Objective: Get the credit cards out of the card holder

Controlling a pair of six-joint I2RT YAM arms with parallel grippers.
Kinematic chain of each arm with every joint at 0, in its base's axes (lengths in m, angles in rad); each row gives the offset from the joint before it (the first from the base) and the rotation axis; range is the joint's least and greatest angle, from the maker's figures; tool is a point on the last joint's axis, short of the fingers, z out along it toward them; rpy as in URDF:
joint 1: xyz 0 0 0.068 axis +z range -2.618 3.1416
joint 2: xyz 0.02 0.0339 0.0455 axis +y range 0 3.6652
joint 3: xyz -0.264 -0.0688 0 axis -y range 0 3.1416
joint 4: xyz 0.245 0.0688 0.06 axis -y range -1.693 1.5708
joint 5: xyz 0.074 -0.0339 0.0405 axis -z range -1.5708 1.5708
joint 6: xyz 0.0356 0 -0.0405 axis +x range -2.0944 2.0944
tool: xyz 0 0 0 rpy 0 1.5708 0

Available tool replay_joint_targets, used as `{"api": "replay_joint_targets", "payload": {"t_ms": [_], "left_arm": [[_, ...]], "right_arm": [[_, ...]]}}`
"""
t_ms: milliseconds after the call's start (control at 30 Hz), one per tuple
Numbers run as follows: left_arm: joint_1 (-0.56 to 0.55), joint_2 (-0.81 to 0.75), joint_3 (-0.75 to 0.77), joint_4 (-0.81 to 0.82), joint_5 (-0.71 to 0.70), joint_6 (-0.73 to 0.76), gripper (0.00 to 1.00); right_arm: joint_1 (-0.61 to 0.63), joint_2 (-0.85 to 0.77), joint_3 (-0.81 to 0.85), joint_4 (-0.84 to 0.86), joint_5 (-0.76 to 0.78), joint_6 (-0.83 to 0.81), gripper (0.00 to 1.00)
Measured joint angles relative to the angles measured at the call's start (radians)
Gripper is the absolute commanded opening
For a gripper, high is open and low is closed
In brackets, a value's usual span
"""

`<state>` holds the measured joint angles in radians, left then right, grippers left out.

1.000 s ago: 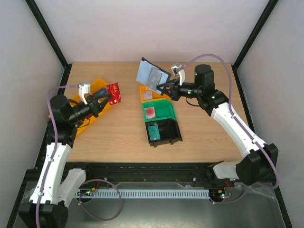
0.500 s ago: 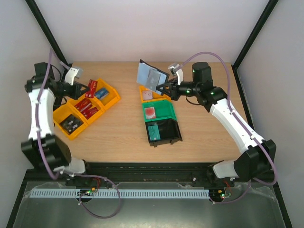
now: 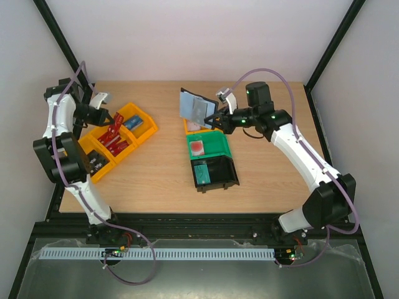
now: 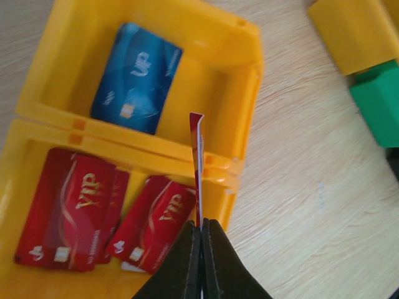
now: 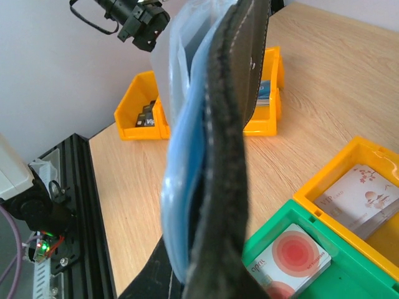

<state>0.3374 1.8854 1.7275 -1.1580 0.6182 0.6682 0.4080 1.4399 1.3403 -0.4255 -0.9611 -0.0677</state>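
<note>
You see the red credit card [image 4: 197,156] only from its thin edge in the left wrist view, but its face shows in the top view. Your left gripper [image 4: 201,232] is pinched tight on it, above the yellow bin [image 4: 246,81] that has more red cards [image 4: 75,212] and a blue card [image 4: 136,78]. The card holder [image 5: 218,156] fills the right wrist view and hides most of your right gripper [image 3: 215,119], which squeezes its lower edge and holds it up in the air. You cannot see into its pockets. A green bin [image 3: 215,146] and a black bin [image 3: 221,169] sit close by.
</note>
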Motion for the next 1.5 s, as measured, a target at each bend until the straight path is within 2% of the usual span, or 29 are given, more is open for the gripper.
{"api": "replay_joint_targets", "payload": {"t_ms": [233, 567, 933, 1000, 1133, 1233, 1300, 1400, 1500], "left_arm": [[0.04, 0.113, 0.048, -0.037, -0.105, 0.017, 0.02], [0.027, 0.23, 0.093, -0.037, -0.227, 0.049, 0.02], [0.016, 0.375, 0.289, -0.069, -0.301, 0.101, 0.02], [0.016, 0.388, 0.303, -0.079, -0.302, 0.113, 0.07], [0.015, 0.396, 0.32, -0.082, -0.314, 0.129, 0.25], [0.013, 0.397, 0.321, -0.077, -0.324, 0.126, 0.3], [0.007, 0.397, 0.321, -0.06, -0.332, 0.126, 0.28], [0.003, 0.394, 0.32, -0.032, -0.335, 0.123, 0.19], [0.003, 0.382, 0.303, 0.006, -0.335, 0.136, 0.03]], "right_arm": [[0.0, 0.021, 0.029, -0.035, 0.007, -0.037, 0.02], [0.0, 0.107, 0.095, -0.072, 0.007, -0.049, 0.02], [0.0, 0.131, 0.14, -0.102, 0.0, -0.048, 0.02], [0.0, 0.131, 0.14, -0.106, -0.001, -0.046, 0.02], [0.0, 0.131, 0.14, -0.109, -0.006, -0.04, 0.02], [0.0, 0.132, 0.14, -0.109, -0.011, -0.037, 0.02], [0.0, 0.132, 0.14, -0.109, -0.016, -0.035, 0.02], [0.0, 0.132, 0.14, -0.109, -0.025, -0.033, 0.02], [0.0, 0.132, 0.14, -0.109, -0.029, -0.032, 0.02]]}}
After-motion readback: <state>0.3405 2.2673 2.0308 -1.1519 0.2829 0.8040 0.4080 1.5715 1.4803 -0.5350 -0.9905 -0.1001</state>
